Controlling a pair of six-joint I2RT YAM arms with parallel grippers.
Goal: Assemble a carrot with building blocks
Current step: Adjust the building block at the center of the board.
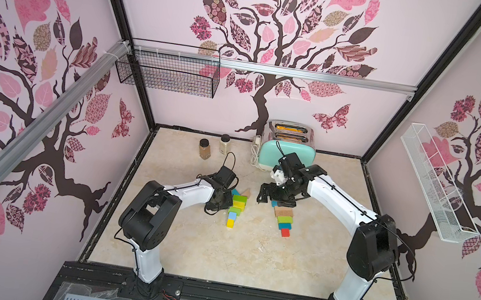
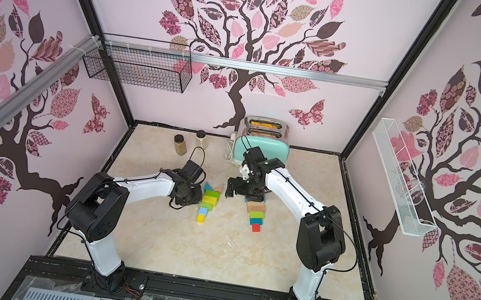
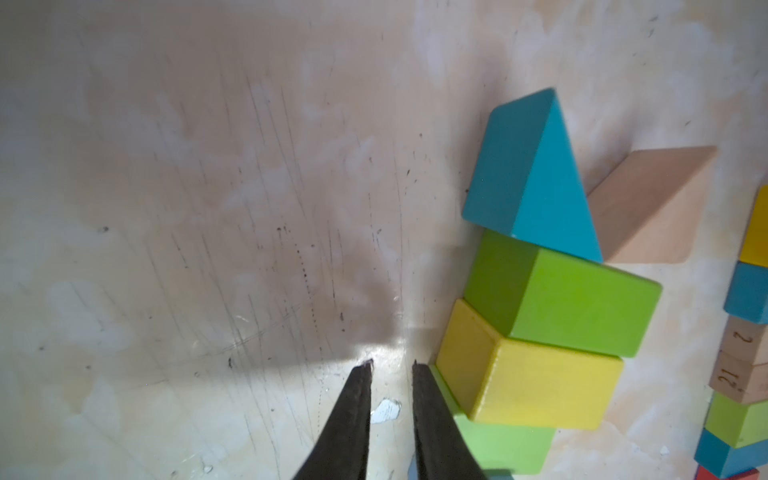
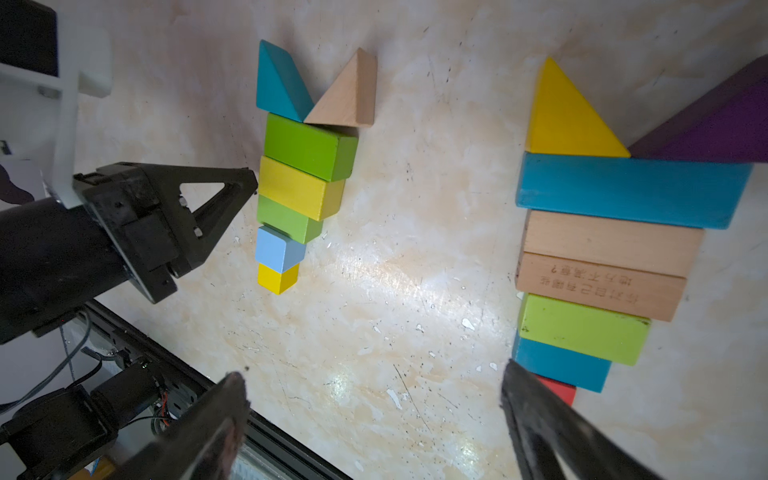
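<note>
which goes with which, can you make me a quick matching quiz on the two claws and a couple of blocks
1 left claw
2 right claw
3 red block
4 light blue cube

A wide open
B touching a yellow cube
C slightly open
D touching a teal block

Pairs: 1-C, 2-A, 3-D, 4-B

Toaster [image 1: 286, 152] and spice jars [image 1: 204, 148] mark a staged kitchen (framed lab booth).

Tan blocks [image 3: 739, 374] show "2", "21" and Chinese characters.
</note>
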